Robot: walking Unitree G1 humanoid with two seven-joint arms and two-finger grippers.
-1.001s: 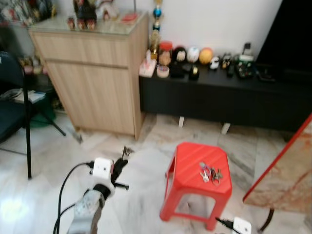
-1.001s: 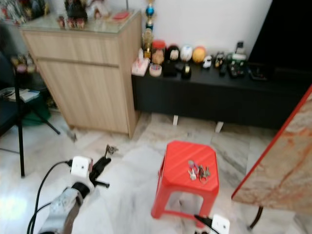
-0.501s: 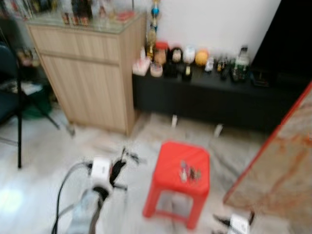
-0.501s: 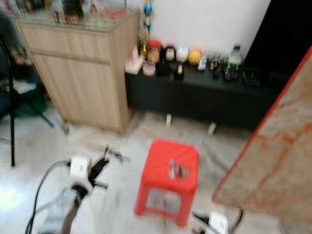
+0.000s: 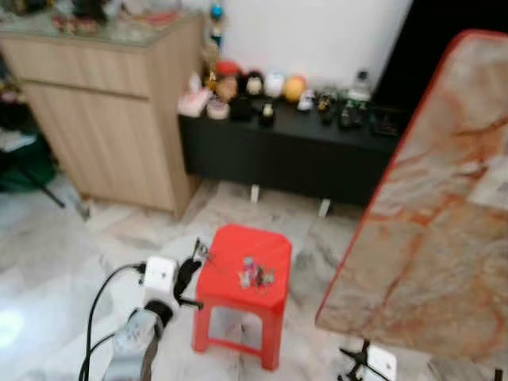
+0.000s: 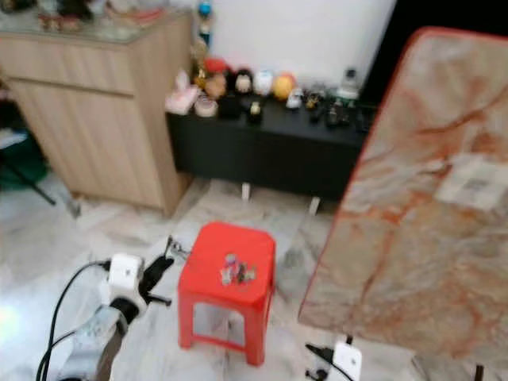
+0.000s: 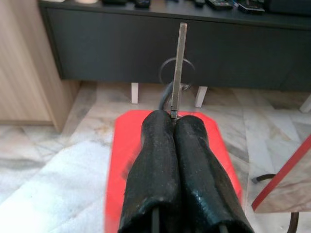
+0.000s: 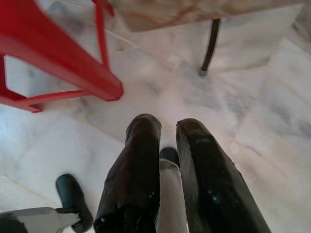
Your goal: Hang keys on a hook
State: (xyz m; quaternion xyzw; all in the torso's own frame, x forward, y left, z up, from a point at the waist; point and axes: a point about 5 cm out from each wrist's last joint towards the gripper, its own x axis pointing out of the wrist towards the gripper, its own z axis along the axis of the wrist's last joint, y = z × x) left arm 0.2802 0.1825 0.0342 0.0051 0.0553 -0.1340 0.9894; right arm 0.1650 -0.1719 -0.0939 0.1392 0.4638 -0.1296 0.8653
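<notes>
Left tool gripping a key beside the red stool

I am seeing my left tool (image 7: 174,121) pinching a key (image 7: 178,68) between closed fingers, low left of centre in the head view, just beside the red stool (image 5: 230,290). A second bunch of keys (image 5: 255,275) is lying on the stool's seat. My right tool (image 8: 167,133) is hanging low near the marble floor (image 8: 272,136), its fingers narrowly apart and holding nothing. A marbled desk (image 5: 429,214) is filling the right of the frame.
</notes>
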